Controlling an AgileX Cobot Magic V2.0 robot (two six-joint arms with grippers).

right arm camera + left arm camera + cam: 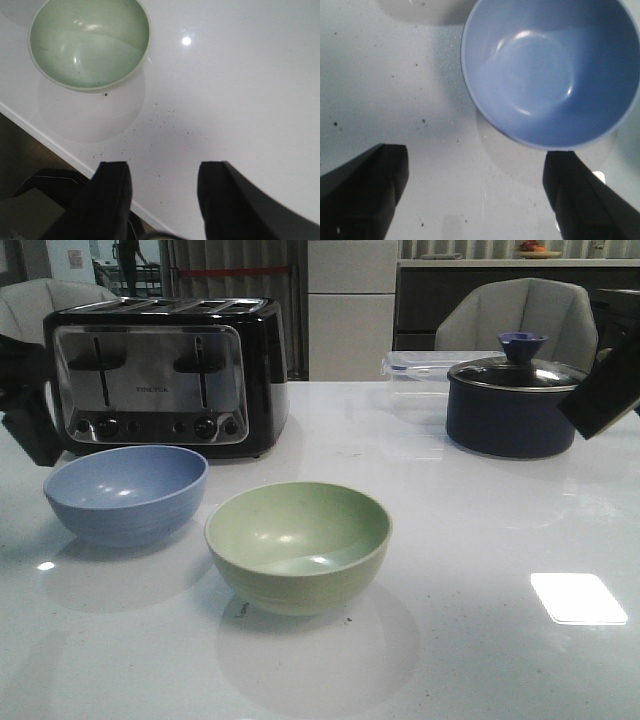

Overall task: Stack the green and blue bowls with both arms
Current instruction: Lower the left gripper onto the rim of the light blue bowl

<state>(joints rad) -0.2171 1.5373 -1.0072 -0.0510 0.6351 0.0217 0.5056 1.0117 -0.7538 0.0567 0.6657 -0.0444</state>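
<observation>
1. My left gripper (475,195) hangs spread wide and empty above the matte periwinkle blue bowl (126,493).
2. My right gripper (162,200), parted, holds nothing; the ringed sage green bowl (298,545) sits beside the blue one on the glossy white table (500,640).

White table (480,540) bears blue bowl (126,493), green bowl (298,544), toaster (165,375), saucepan (512,405).

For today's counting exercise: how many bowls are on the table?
2. The blue bowl sits in front of the toaster; the green bowl stands apart to its right, nearer the camera. None looks hidden.
</observation>
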